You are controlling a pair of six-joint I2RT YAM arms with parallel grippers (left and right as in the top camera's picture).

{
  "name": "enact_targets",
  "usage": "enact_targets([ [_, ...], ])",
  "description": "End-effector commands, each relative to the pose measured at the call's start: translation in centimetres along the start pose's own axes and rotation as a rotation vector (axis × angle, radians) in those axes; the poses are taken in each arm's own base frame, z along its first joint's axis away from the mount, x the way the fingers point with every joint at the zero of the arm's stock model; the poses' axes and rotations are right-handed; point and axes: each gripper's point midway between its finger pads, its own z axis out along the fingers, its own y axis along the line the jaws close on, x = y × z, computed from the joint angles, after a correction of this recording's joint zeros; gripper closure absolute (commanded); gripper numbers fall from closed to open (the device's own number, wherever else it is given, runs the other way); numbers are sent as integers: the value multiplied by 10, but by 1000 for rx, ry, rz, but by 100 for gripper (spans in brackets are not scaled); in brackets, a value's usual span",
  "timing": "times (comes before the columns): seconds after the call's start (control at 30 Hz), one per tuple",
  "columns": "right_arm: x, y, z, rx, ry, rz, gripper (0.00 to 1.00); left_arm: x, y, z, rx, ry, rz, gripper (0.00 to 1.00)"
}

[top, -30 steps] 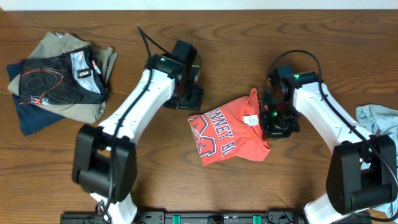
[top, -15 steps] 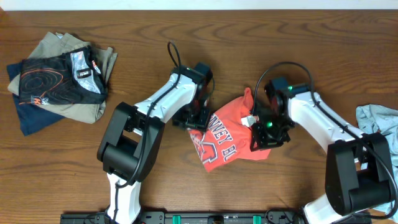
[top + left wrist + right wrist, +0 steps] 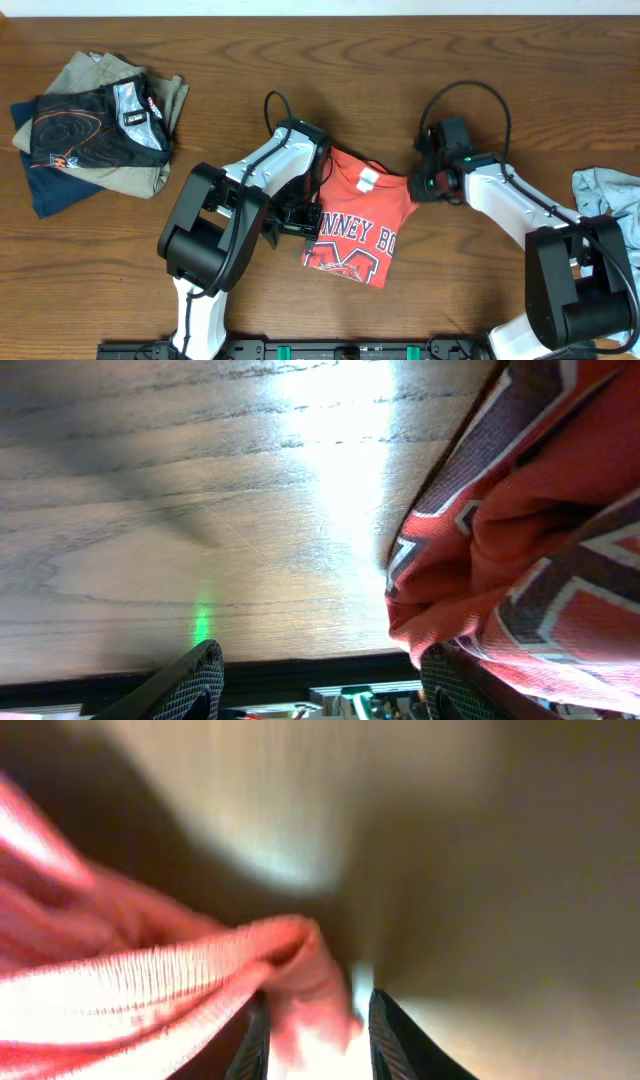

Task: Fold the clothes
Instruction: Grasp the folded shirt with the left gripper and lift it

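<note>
Coral-red T-shirt (image 3: 360, 225) is seen crumpled in the middle of a brown wood-grain table (image 3: 500, 60), a little closer to the near edge than to the far one. Its long axis runs from the far edge toward the near edge, slightly slanted. A white tag (image 3: 367, 180) marks the far end, and dark block lettering (image 3: 355, 240) with white outlines faces up nearer the near end.

The left gripper (image 3: 300, 215) is placed at the shirt's left edge. In the left wrist view its ridged black fingers (image 3: 195, 685) are spread wide – bare wood lies between them, and bunched knit cloth is draped against one finger only, so nothing is held.

The right gripper (image 3: 428, 185) is set at the shirt's far-right corner. In the blurred right wrist view its fingers are drawn close together on a ribbed red edge, so the cloth is judged to be pinched.

For the coming fold, the shirt lies between the two grippers, the left one being nearer its middle. The fabric is soft, limp and wrinkled – it is expected to sag and trail where unsupported.

A light-blue garment (image 3: 605, 195) is heaped at the right edge, well apart. A pile of clothes (image 3: 95, 125) – olive, navy and black – sits near the far-left corner.
</note>
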Motion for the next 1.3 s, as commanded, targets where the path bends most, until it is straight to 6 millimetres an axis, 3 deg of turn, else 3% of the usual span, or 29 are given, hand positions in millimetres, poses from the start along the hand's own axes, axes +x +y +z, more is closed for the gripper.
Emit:
enact_targets([
  [0.0,-19,-10,-3,48,-62,32,69,-2,-4,-18,31,-65,-32,36],
  [0.23,-33,-9,-24,56,-49,13,53,-39,4,-82,155,-401,-74,35],
  [0.37,-42,-17,-48,83,-56,34,50,-64,13,-108,262,-531,-109,23],
  [0.57,-43,-21,-65,89,-65,47,47,-91,-19,-140,547,-651,130,14],
  [0.77,-29,-23,-65,97,-8,52,45,-99,-34,-124,611,-594,185,11],
  [0.93,-20,-24,-65,102,28,55,45,-108,-45,-93,650,-488,188,11],
  [1.1,-16,-25,-65,109,43,56,46,-104,-73,-71,754,-386,269,12],
  [1.17,-14,-26,-65,118,50,56,47,-102,-81,-61,757,-353,288,16],
  [1.23,-13,-29,-66,131,54,56,47,-99,-89,-52,745,-335,319,32],
  [1.27,-12,-29,-66,136,55,56,48,-98,-92,-50,736,-333,334,44],
])
